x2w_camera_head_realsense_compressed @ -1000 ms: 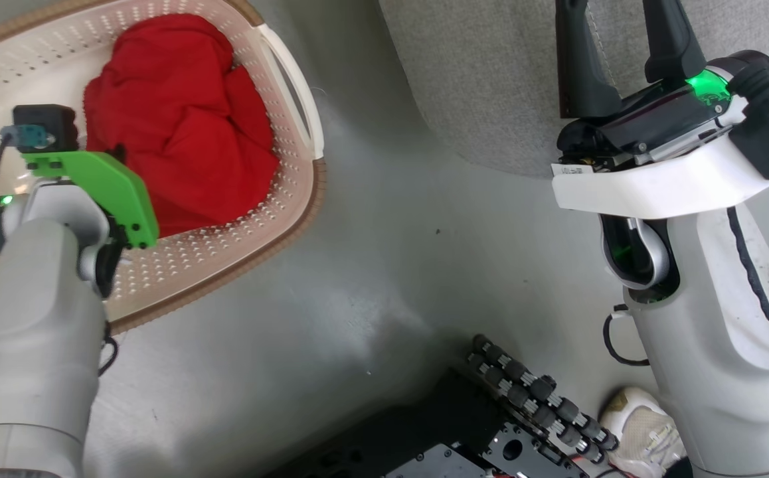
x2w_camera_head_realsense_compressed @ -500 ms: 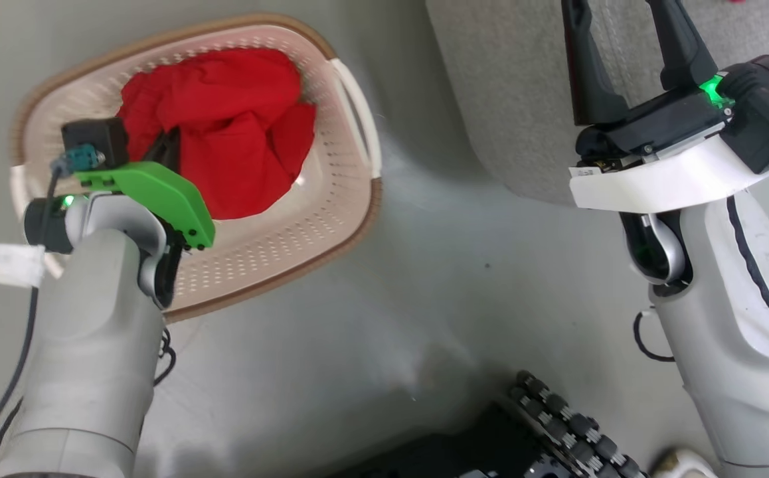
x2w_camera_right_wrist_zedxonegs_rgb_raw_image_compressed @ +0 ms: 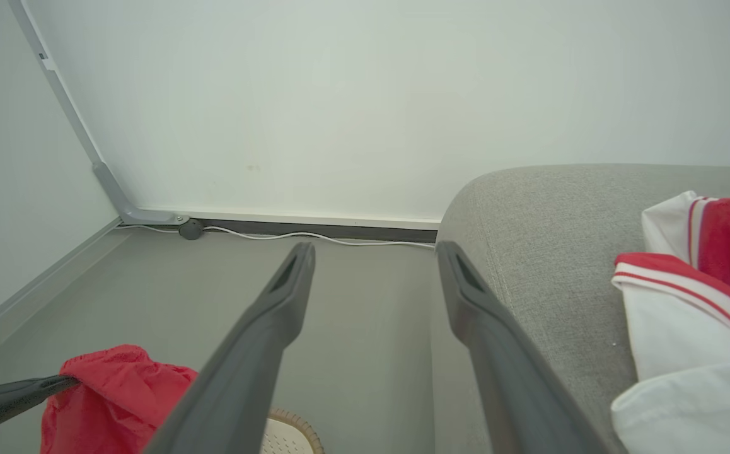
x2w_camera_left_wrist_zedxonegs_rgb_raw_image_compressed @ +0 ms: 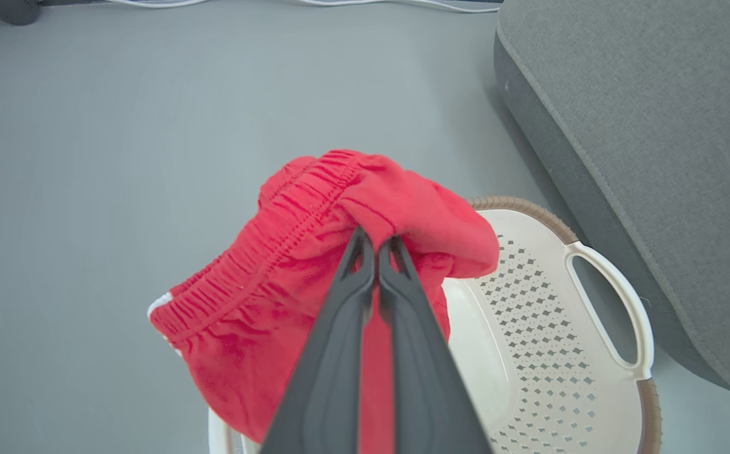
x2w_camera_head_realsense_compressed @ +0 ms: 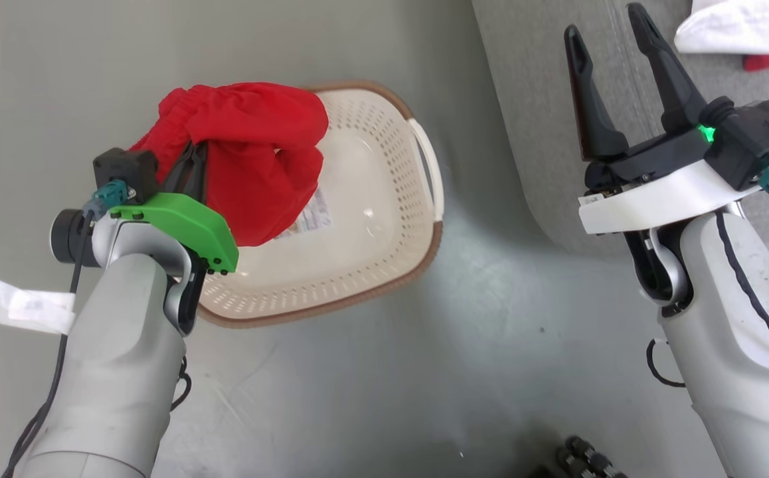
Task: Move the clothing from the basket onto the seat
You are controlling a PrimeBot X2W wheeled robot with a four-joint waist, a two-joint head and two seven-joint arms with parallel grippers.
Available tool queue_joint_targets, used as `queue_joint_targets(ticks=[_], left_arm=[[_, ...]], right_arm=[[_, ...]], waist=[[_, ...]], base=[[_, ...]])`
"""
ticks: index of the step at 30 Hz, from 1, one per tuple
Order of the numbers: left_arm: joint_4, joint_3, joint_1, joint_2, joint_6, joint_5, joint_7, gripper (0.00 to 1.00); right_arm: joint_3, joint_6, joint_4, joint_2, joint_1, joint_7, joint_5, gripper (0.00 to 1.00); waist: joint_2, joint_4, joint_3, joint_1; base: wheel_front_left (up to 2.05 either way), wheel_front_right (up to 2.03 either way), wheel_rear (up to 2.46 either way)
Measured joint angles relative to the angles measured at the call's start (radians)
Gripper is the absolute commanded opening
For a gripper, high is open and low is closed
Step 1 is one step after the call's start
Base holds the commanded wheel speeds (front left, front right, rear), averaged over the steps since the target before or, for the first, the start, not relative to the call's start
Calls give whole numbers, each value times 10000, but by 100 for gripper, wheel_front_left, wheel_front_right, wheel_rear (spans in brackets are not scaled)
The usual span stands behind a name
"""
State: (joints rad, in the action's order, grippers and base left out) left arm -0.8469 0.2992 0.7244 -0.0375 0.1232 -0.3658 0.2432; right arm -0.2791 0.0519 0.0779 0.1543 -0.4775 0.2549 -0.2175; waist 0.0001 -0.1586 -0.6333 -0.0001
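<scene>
While aloft, clothing (x2w_camera_left_wrist_zedxonegs_rgb_raw_image_compressed: 277, 315) in left pincer (x2w_camera_left_wrist_zedxonegs_rgb_raw_image_compressed: 376, 241)

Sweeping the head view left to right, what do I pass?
Red garment gripped in the left pincer → basket → open right pincer → white-and-red garment on the seat.

Light was soft and even, bright throughout. The grey floor (x2w_camera_head_realsense_compressed: 511, 279) bore a pale sheen beside the basket (x2w_camera_head_realsense_compressed: 384, 279) — a dim shadow lay between that and the seat (x2w_camera_head_realsense_compressed: 537, 99). The clothing (x2w_camera_left_wrist_zedxonegs_rgb_raw_image_compressed: 314, 277) showed crisp folds. In the right wrist view the wall trim (x2w_camera_right_wrist_zedxonegs_rgb_raw_image_compressed: 65, 107) bowed slightly, and the near dark fingers (x2w_camera_right_wrist_zedxonegs_rgb_raw_image_compressed: 245, 366) looked soft
</scene>
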Motion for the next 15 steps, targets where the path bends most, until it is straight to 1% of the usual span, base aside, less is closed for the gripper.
queue_joint_targets(ticks=[9,12,15], left_arm=[[932,63,-351,19,0,-8,56,0],[1379,117,-477,46,0,-8,58,0],[2121,27,-649,58,0,-8,58,0]], right_arm=[[25,0,512,-58,395,0,-42,100],[27,0,704,-71,632,0,-75,100],[31,-2,917,-69,905,0,-119,100]], waist=[[0,563,1374,0],[0,696,1835,0],[0,809,2294,0]], base=[[0,0,0],[0,0,0],[0,0,0]])
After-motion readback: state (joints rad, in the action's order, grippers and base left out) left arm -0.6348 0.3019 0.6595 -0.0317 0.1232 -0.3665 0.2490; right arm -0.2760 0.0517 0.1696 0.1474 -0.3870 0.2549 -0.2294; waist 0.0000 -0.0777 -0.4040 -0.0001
